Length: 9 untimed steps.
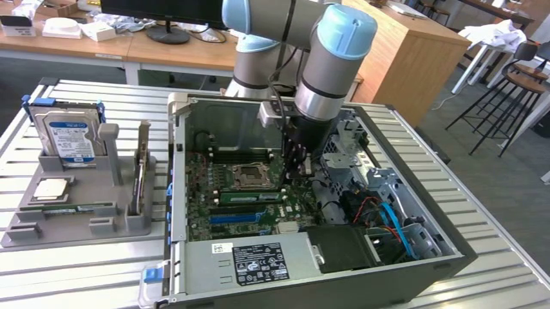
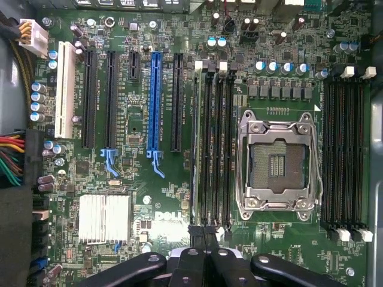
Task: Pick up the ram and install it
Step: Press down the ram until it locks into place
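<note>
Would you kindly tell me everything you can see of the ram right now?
The ram is a slim, long green circuit-board stick, standing on edge among the black memory slots beside the empty CPU socket on the motherboard. The shut gripper hovers near one end; contact cannot be told.

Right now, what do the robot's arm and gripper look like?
The arm has thick silver-grey tube segments with pale blue caps at the joints. A thin dark cable runs down its side to a small white box at the wrist. Below that the gripper is black, with rounded, glossy black linkage bars.
</note>
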Each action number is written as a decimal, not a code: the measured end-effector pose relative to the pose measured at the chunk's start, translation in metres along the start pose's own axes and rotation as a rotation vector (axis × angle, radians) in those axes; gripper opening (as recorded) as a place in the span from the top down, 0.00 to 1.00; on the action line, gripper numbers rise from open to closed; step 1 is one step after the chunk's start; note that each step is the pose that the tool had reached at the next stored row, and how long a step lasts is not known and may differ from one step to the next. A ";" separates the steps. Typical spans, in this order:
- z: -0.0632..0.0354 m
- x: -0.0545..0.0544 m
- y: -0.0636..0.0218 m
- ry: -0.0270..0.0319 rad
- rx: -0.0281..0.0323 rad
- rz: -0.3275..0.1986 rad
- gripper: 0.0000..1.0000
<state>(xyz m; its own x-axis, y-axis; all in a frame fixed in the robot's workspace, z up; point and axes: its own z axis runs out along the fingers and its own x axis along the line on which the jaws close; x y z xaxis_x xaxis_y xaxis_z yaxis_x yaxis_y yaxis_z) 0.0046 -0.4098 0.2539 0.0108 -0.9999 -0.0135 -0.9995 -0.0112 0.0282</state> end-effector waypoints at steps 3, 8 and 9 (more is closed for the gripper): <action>0.0001 0.000 0.0038 0.0002 0.0000 0.000 0.90; 0.0006 0.000 0.0183 0.0003 -0.0001 0.000 0.90; 0.0007 0.000 0.0211 0.0003 0.0000 0.000 0.90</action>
<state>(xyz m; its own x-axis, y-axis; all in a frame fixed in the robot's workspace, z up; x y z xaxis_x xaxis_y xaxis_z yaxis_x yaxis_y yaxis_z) -0.0165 -0.4095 0.2538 0.0103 -0.9999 -0.0133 -0.9995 -0.0107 0.0283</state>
